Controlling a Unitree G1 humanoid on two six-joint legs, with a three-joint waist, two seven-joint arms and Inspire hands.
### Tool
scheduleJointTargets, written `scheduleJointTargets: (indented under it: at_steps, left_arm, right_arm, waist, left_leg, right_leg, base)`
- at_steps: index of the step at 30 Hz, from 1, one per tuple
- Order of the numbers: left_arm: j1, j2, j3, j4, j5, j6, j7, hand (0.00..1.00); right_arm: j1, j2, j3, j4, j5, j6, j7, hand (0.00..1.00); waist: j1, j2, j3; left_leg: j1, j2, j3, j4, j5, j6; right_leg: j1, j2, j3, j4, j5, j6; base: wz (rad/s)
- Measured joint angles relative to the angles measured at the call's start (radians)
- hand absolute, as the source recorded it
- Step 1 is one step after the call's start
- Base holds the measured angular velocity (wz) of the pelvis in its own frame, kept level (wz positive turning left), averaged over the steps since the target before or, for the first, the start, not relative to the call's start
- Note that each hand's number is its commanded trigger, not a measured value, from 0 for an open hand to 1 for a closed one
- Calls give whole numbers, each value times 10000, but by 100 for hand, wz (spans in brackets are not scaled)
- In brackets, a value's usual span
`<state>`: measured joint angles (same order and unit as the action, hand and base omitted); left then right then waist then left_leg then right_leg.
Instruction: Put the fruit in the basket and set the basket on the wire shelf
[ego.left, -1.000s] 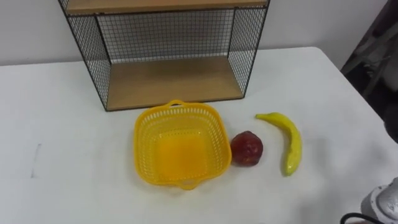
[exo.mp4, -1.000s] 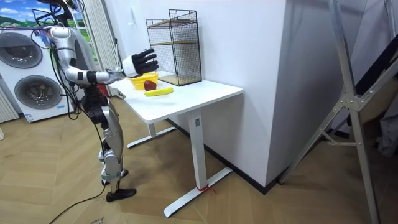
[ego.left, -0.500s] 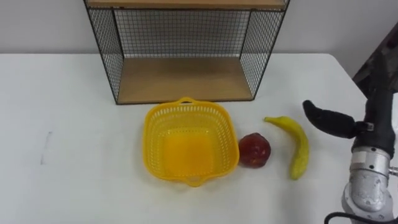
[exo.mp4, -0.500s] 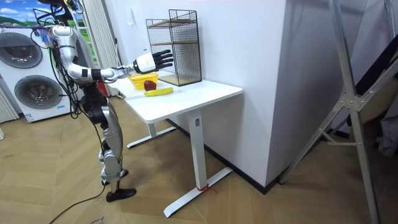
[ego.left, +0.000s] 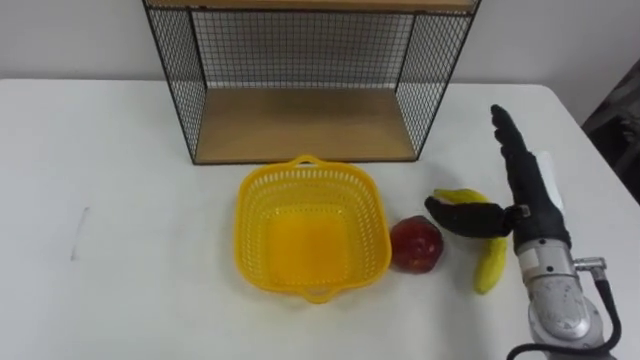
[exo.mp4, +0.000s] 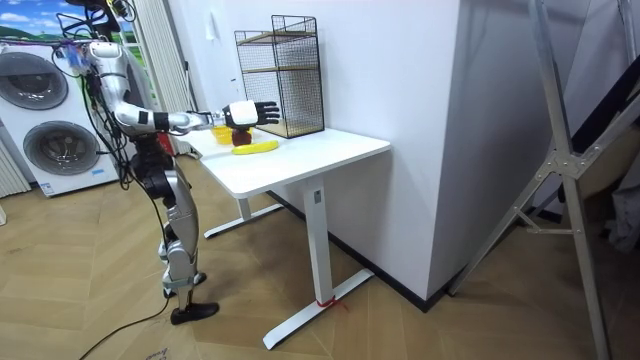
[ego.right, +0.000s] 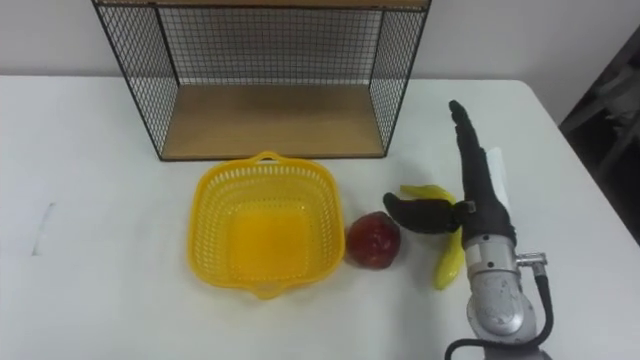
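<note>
Red fruit (ego.left: 416, 244) and banana (ego.left: 489, 272) outside yellow basket (ego.left: 308, 248)

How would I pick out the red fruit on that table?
Find the wire shelf at the back of the white table; a yellow basket sits before it. The red fruit lies beside the basket, between it and the banana: round and dark red, not long and yellow.

Black-fingered right hand (ego.left: 530, 205), silver wrist, black head, grey limbs
</note>
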<state>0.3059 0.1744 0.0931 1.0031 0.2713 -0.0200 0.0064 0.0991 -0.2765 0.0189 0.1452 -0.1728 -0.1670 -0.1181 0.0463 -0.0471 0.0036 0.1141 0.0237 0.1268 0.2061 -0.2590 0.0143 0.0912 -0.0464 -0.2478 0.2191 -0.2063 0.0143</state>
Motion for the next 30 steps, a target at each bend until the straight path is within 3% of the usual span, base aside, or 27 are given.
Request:
scheduleJointTargets:
  at_steps: [12, 30]
  left_arm:
    - [-44, 84, -186, 234, 50, 45, -151, 0]
    - [-229, 155, -432, 412, 43, 44, -196, 0]
  right_arm:
    - [65, -4, 96, 135, -346, 75, 1072, 0]
    - [208, -2, 256, 512, 61, 26, 1611, 0]
  waist:
    - [-126, -49, -36]
    - [-175, -21, -31]
  left_leg:
    - [113, 5, 15, -7, 6, 10]
    - [185, 9, -44, -16, 9, 15]
  right_leg:
    - [144, 21, 17, 11, 74, -25]
    - [304, 48, -24, -162, 164, -14]
  base:
    - [0]
    - [0]
